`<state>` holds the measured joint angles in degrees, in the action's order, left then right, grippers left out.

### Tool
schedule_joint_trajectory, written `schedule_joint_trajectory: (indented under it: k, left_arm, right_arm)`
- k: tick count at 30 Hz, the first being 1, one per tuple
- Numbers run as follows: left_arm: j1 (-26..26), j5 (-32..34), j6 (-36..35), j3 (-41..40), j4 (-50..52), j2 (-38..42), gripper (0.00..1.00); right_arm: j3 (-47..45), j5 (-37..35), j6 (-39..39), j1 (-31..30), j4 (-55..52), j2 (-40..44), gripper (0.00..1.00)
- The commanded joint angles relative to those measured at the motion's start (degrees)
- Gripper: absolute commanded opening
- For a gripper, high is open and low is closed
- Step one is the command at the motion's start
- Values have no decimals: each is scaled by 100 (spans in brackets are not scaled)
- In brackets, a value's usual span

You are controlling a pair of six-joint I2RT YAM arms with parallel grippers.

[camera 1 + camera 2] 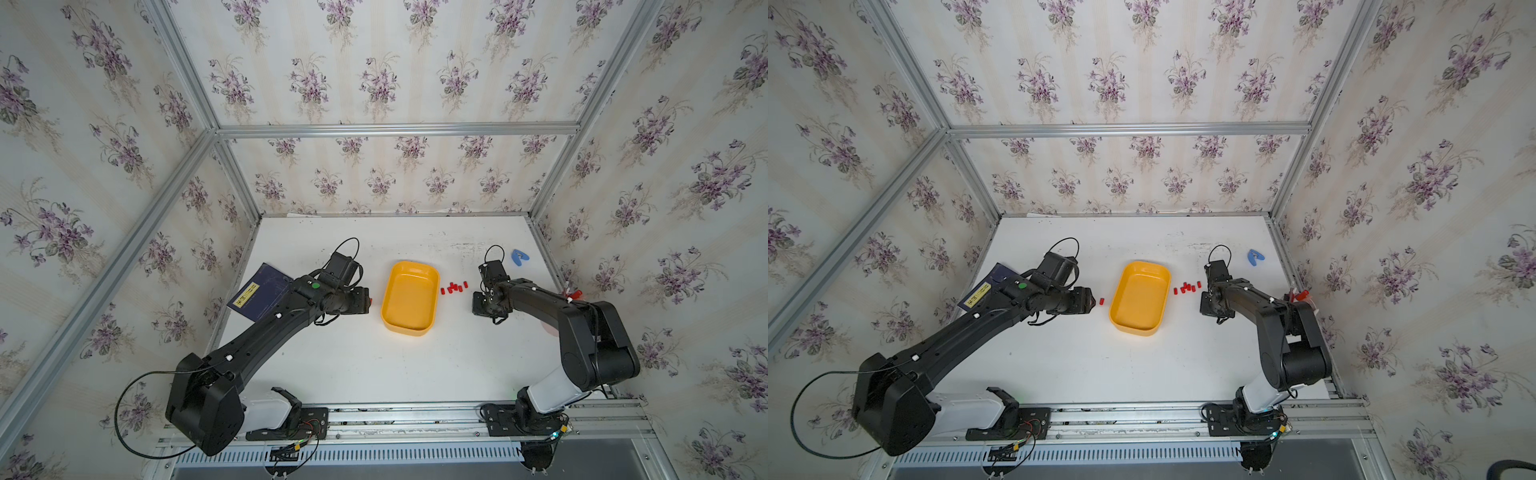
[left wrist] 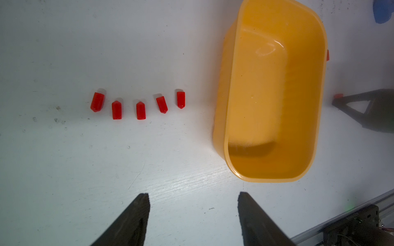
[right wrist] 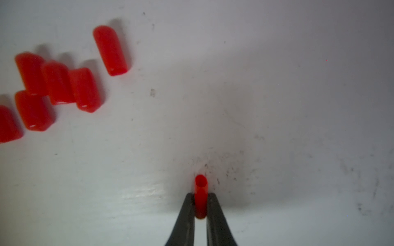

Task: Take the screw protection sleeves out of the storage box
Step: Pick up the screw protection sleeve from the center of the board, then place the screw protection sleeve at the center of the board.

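Right wrist view: sleeve (image 3: 200, 185) pinched between tips of right tool (image 3: 200, 197); left tool (image 2: 194, 194) spread.

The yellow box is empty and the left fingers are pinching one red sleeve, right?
Wrong arm. The yellow box is empty, but the right fingers are pinching the red sleeve, seen in the right wrist view; the left fingers are open.

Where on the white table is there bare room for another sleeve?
Widest: the bare strip between the yellow plastic tray and the front metal rail; also behind the tray, toward the back wall. Crowded: the small red plastic sleeves clustered between tray and right pincer.
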<state>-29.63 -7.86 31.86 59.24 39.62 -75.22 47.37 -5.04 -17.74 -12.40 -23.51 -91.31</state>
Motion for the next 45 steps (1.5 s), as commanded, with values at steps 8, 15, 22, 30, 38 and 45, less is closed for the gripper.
schedule_joint_trajectory:
  k: [8, 15, 22, 30, 38, 45]
  left_arm:
    - [1, 64, -57, 81, 0, -63, 70]
    - [0, 112, -92, 181, 71, -72, 70]
    - [-4, 144, -117, 202, 90, -115, 70]
    - [1, 165, -130, 228, 99, -127, 70]
    - [0, 206, -146, 250, 160, -66, 70]
    - [37, 354, -248, 768, 399, 220, 72]
  right_arm:
    - [901, -216, 525, -5, 85, -611, 14]
    - [1505, -78, 883, 10, 158, -1190, 14]
    - [1734, -35, 1015, 12, 151, -1523, 15]
    - [1727, -46, 1025, 18, 177, -1607, 18]
    - [1750, -39, 906, 27, 117, -1382, 31]
    - [1700, -27, 769, 36, -44, -452, 37]
